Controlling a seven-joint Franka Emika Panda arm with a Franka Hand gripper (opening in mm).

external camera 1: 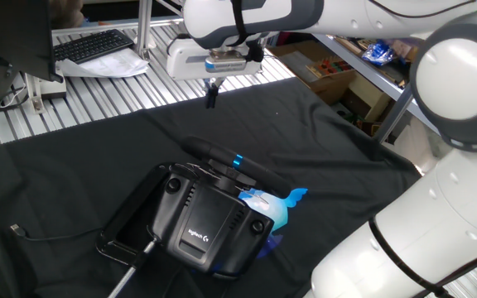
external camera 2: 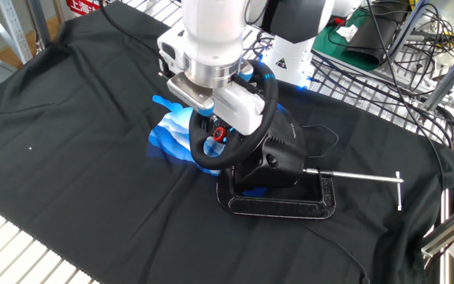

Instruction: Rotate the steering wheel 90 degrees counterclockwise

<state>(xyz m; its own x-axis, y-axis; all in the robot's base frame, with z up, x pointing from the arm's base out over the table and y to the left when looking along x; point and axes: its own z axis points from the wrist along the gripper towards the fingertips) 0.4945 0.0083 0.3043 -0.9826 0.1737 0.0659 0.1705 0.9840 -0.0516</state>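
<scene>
The steering wheel (external camera 1: 219, 155) is a black padded rim seen nearly edge-on, with a short bright blue stripe (external camera 1: 238, 161) on top. In the other fixed view the steering wheel (external camera 2: 272, 104) faces the camera, its stripe (external camera 2: 268, 76) at the upper right. It sits on a boxy black base (external camera 1: 205, 223) with a white logo. My gripper (external camera 1: 212, 93) hangs well above the cloth, apart from the rim. Its dark fingers look pressed together and hold nothing. In the other fixed view my gripper (external camera 2: 209, 124) overlaps the wheel's left half and hides part of the hub.
A black clamp (external camera 2: 278, 203) with a long silver screw bar (external camera 2: 353, 175) lies on the cloth by the base. A light-blue glowing patch (external camera 1: 273, 204) lies beside the base. A keyboard (external camera 1: 93, 45) and papers sit at the back left. A cable (external camera 1: 23, 232) trails on the black cloth.
</scene>
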